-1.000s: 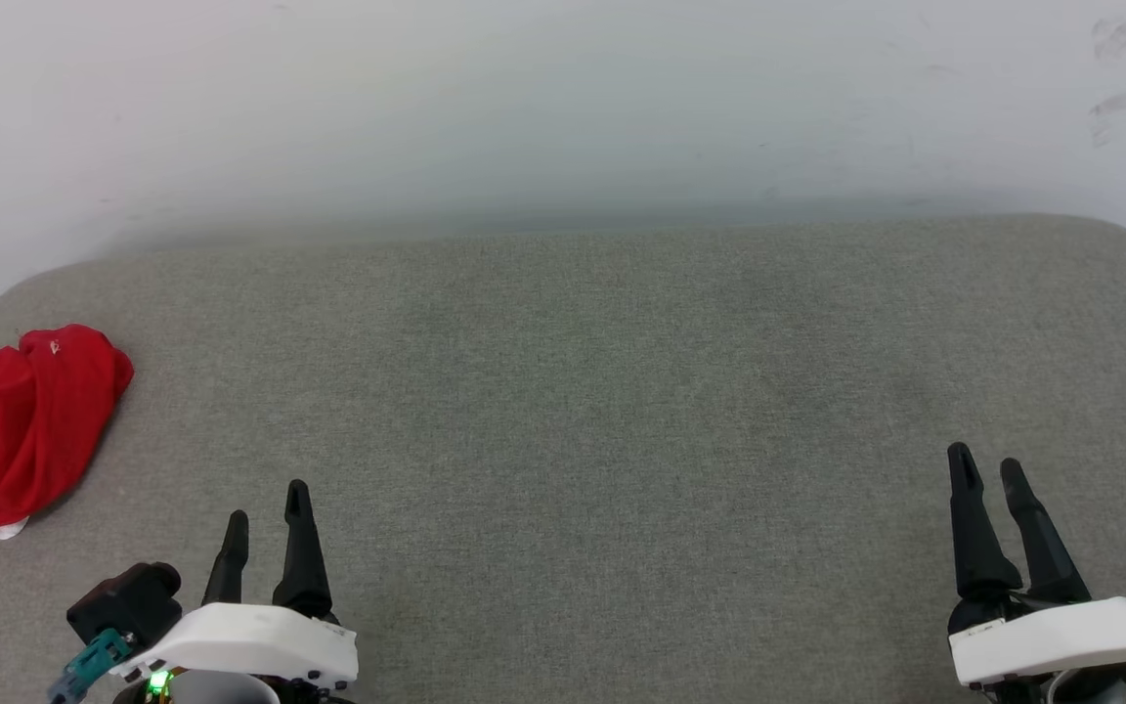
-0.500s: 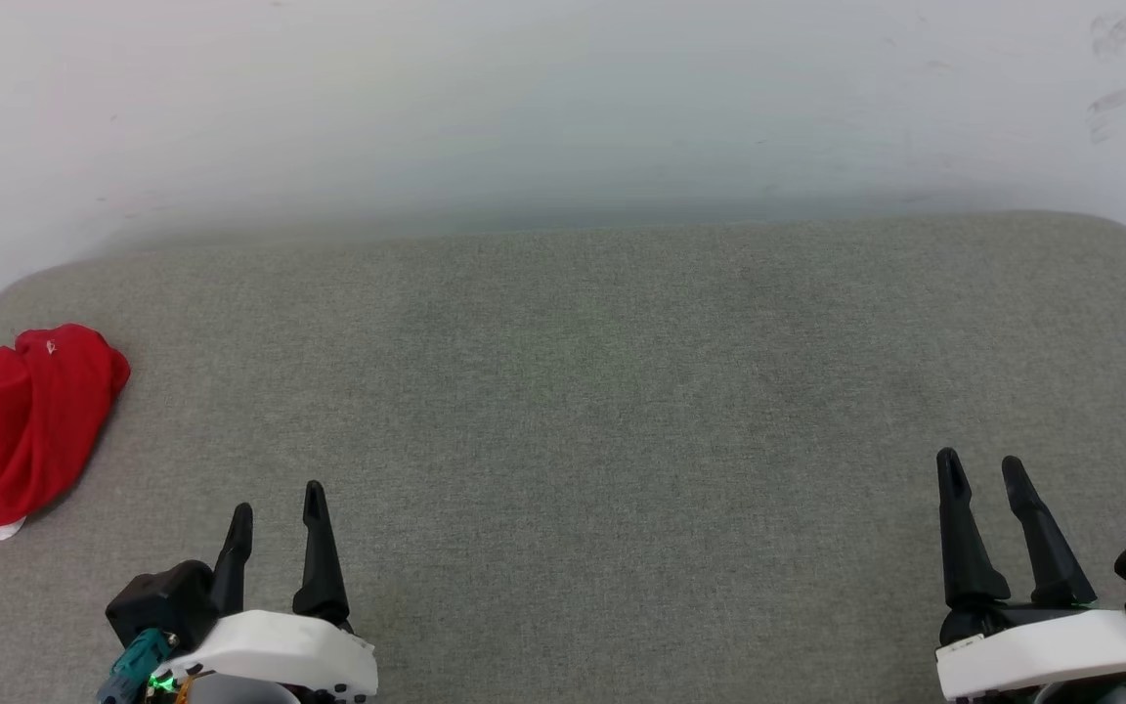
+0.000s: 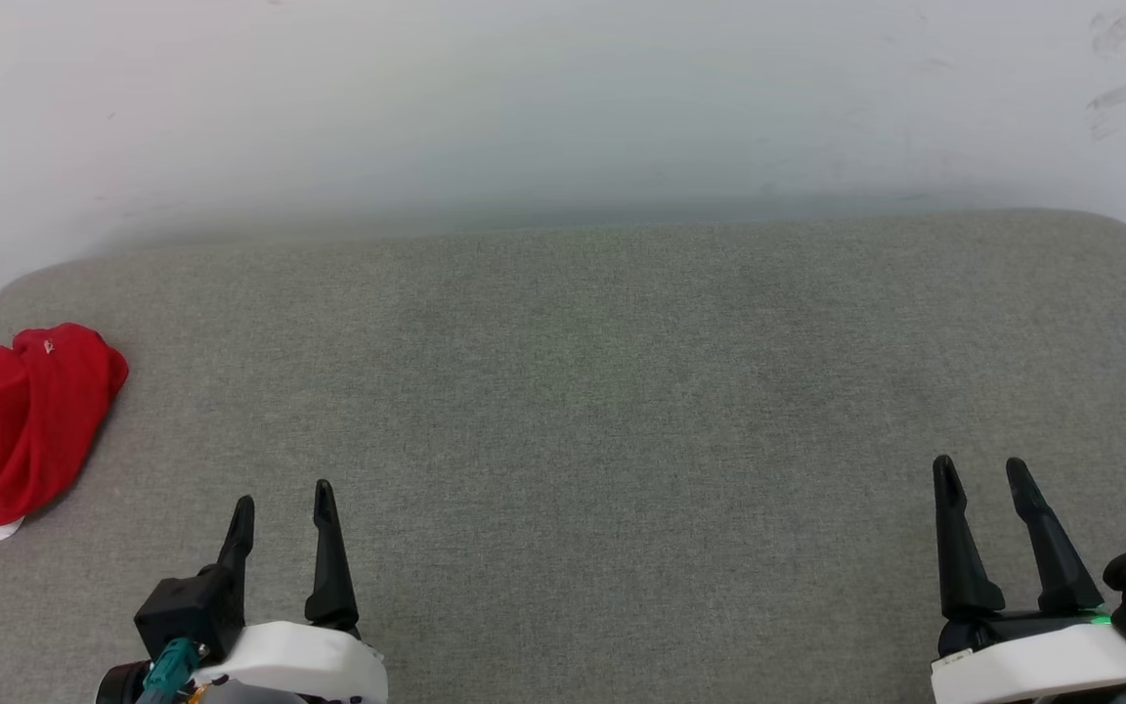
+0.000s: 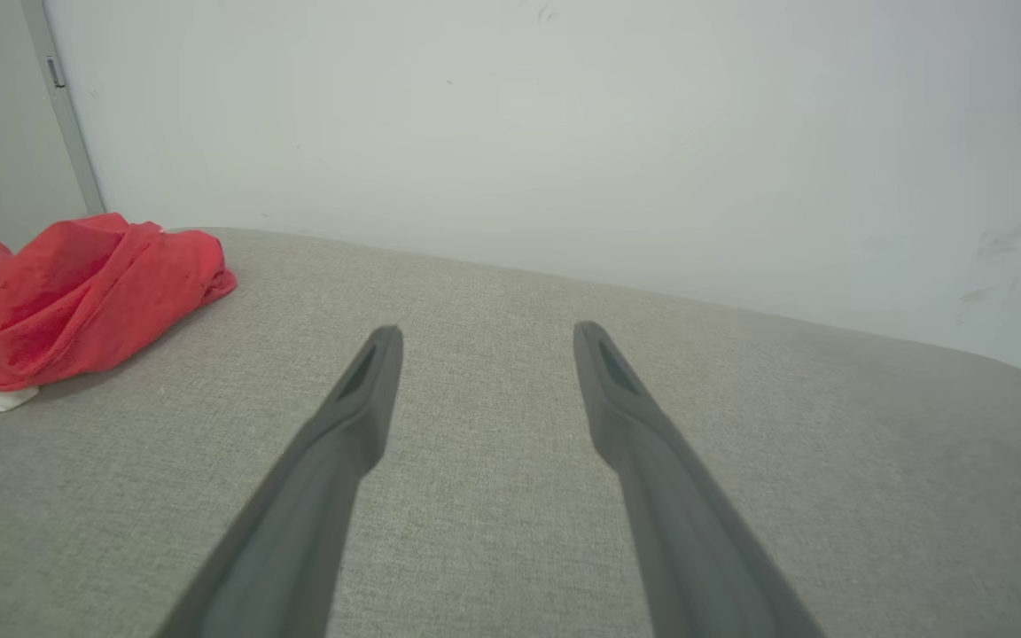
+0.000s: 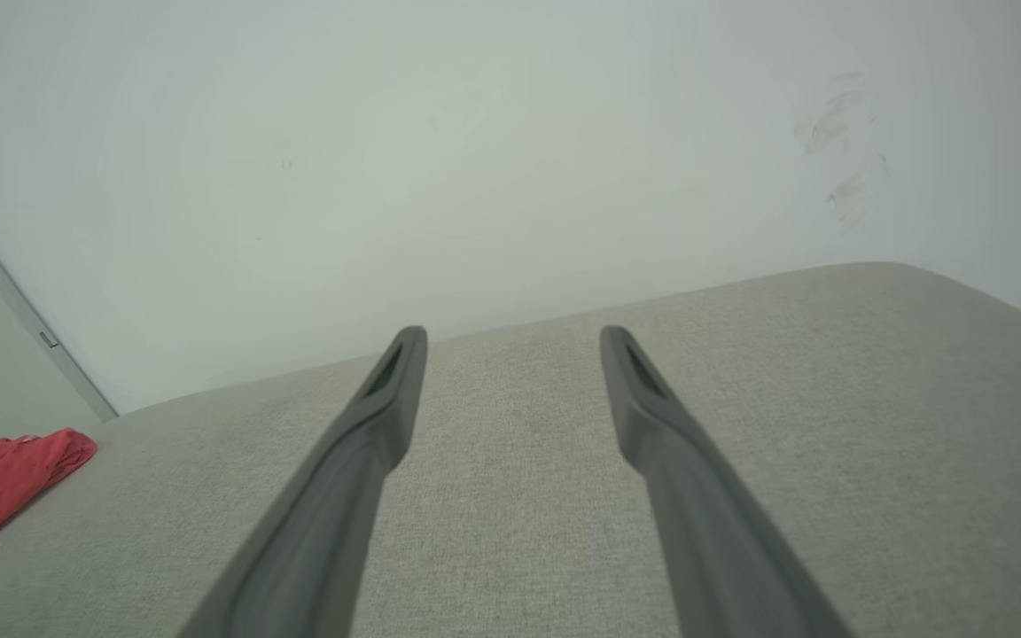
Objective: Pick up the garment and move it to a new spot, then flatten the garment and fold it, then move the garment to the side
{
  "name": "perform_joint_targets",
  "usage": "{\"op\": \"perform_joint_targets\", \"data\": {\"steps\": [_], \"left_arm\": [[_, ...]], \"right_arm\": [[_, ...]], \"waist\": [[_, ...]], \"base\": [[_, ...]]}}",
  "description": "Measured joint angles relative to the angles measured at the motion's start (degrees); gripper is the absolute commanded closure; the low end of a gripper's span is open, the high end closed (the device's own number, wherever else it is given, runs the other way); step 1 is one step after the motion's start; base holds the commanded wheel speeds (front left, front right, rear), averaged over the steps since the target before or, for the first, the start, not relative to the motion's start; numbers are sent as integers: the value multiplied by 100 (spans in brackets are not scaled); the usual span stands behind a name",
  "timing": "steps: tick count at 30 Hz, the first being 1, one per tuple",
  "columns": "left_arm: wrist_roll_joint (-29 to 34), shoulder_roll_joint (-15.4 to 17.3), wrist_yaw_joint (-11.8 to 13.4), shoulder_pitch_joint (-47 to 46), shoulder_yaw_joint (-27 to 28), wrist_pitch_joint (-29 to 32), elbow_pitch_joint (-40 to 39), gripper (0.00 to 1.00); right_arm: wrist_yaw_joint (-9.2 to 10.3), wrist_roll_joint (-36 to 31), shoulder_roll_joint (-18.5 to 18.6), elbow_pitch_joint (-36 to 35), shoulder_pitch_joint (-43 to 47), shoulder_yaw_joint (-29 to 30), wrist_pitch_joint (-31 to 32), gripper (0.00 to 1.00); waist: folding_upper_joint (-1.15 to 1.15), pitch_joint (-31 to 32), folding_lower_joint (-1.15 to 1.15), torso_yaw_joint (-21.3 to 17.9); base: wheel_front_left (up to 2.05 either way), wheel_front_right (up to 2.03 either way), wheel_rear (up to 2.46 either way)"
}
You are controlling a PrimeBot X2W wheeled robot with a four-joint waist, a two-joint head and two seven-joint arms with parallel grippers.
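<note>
Grey cushion [image 3: 583, 372] against a pale wall [image 3: 563, 98] — the garment [image 3: 21, 430] lies crumpled at its left edge. Left gripper [image 3: 284, 497] and right gripper [image 3: 979, 469] hover nearer, fingers spread wide, holding nothing.

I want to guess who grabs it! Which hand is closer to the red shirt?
The left hand: the red shirt lies at the left edge; the right hand is far across.
</note>
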State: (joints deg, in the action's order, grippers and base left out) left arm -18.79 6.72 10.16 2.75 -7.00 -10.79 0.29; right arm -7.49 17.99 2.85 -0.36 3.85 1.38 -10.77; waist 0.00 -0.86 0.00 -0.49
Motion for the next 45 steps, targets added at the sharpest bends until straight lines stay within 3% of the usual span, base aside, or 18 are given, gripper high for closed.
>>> {"op": "perform_joint_targets", "data": {"steps": [25, 45], "left_arm": [[972, -200, -344, 125, 188, -298, 92, 0], [1345, -367, -687, 169, 505, -427, 327, 0]], "right_arm": [[-1, -805, 0, -116, 192, -7, -297, 0], [-1, -920, 1, -97, 231, -16, -431, 0]], "waist": [[0, -8, 0, -5], [0, -24, 0, -18]], "base": [[0, 0, 0], [0, 0, 0]]}}
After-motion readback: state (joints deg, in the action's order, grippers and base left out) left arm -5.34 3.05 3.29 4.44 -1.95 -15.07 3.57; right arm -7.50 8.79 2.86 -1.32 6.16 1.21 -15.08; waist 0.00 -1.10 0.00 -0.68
